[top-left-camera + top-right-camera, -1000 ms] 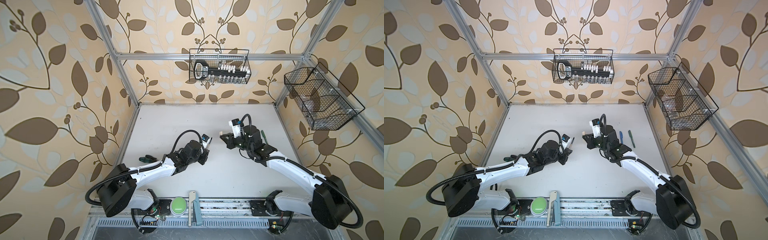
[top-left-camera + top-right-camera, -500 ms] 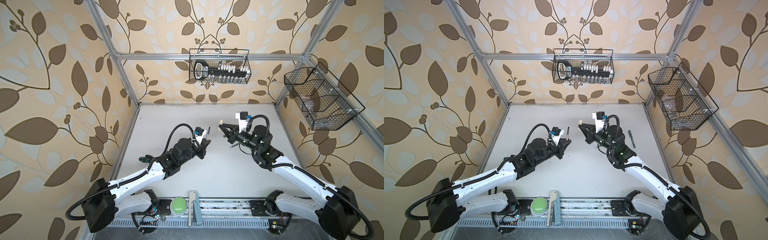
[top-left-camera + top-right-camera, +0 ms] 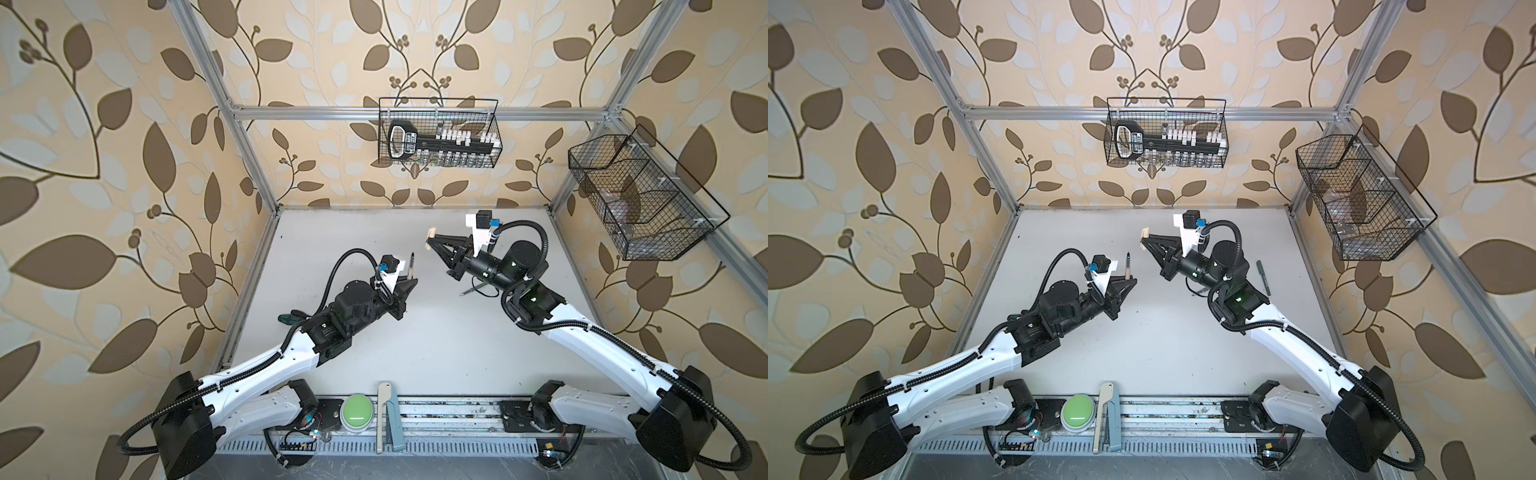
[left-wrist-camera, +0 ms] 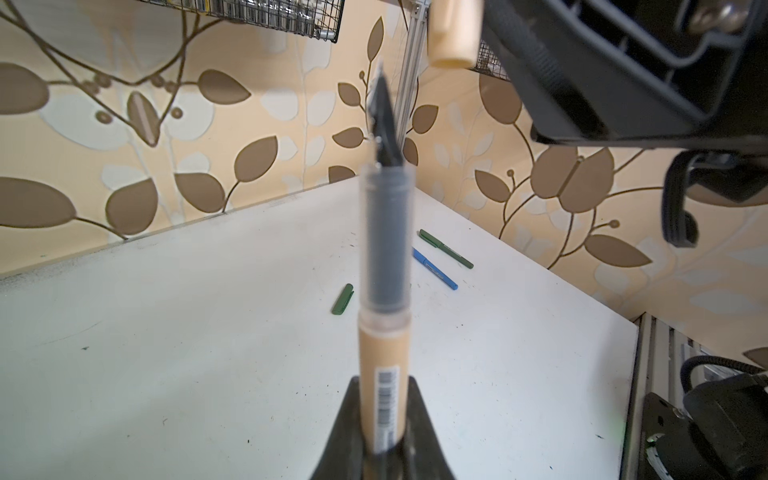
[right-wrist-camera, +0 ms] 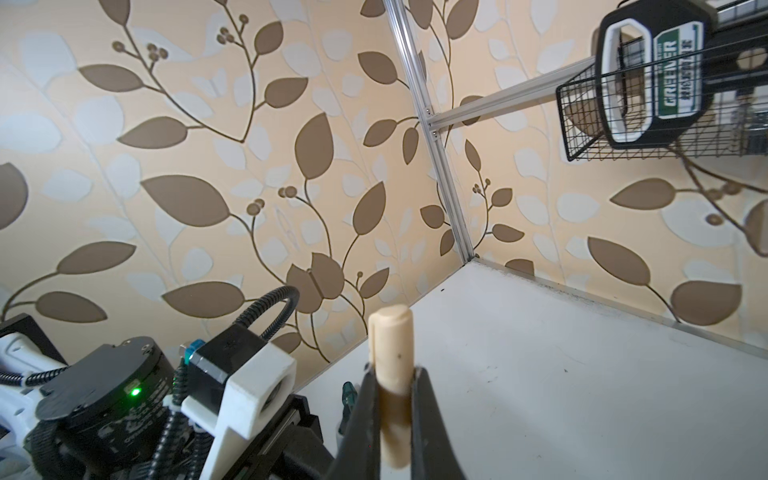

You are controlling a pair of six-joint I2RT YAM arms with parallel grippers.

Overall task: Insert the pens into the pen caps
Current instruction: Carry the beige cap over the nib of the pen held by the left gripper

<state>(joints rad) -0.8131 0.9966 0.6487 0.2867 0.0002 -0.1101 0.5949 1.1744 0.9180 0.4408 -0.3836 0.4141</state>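
Tan wallpaper [image 3: 124, 166] printed with brown and pale leaves covers the left, far and right walls, edged by an aluminium frame [image 3: 311, 113]. The white tabletop [image 3: 436, 353] is scuffed with dark specks. A black wire basket [image 3: 440, 160] hangs on the far wall and a larger wire basket [image 3: 648, 232] on the right wall, its contents hard to make out. The light is soft and even.

The pen [image 4: 384, 266] stood clamped in the left gripper's [image 3: 410, 281] jaws, tip pointing away from them. The cap [image 5: 390, 353] sat clamped in the right gripper's [image 3: 432, 246] jaws, near that tip, off to its right and apart from it. On the table [image 4: 166, 332] ahead of the left gripper lay a loose cap [image 4: 342, 299]. Farther ahead lay a second pen [image 4: 434, 268], with a third pen [image 4: 446, 248] just behind it.
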